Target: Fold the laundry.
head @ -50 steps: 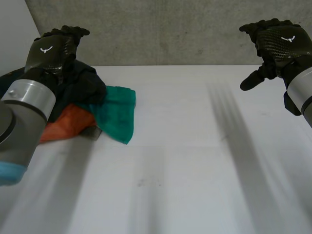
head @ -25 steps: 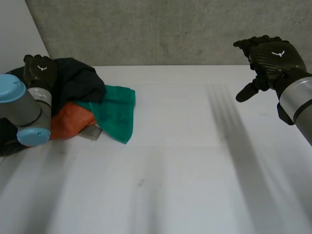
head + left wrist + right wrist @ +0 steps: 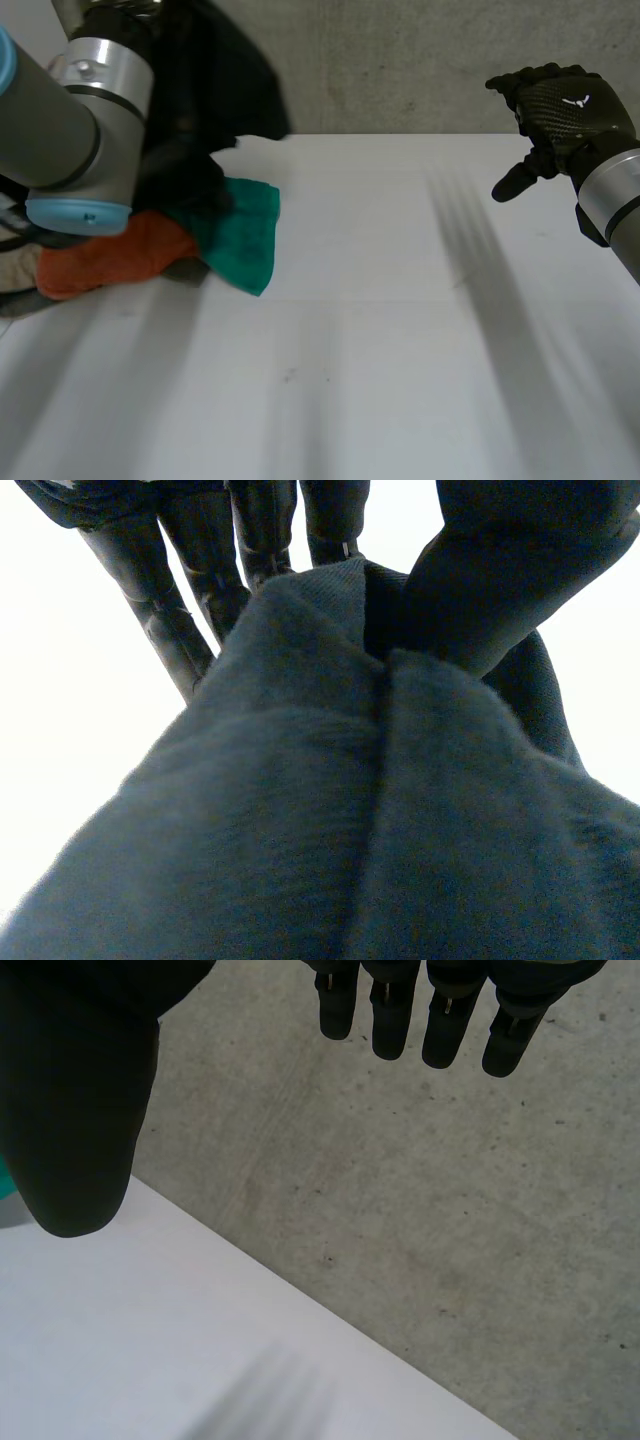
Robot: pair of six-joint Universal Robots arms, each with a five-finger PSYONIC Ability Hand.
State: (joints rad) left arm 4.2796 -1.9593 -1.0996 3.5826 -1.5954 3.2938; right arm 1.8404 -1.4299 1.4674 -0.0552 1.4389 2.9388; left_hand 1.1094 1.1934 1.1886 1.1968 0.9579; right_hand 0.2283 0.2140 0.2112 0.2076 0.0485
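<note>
Laundry, head view: we see the dark garment hanging from the left arm onto the green cloth and orange cloth, which we fear it could drag along. Left wrist view: the left hand pinches its fold against the thumb. Right wrist view: the right hand, fingers straight, holds nothing.

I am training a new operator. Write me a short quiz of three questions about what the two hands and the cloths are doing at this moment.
1. True or false: the left hand pinches the dark cloth between fingers and thumb.
2. Choose one: the right hand is A) open and empty, B) shut on a cloth, C) curled into a fist.
3. Fill the gap: on the table, beside the green cloth, lies an ____ cloth.
Key: 1 true; 2 A; 3 orange, that is the orange cloth.
</note>
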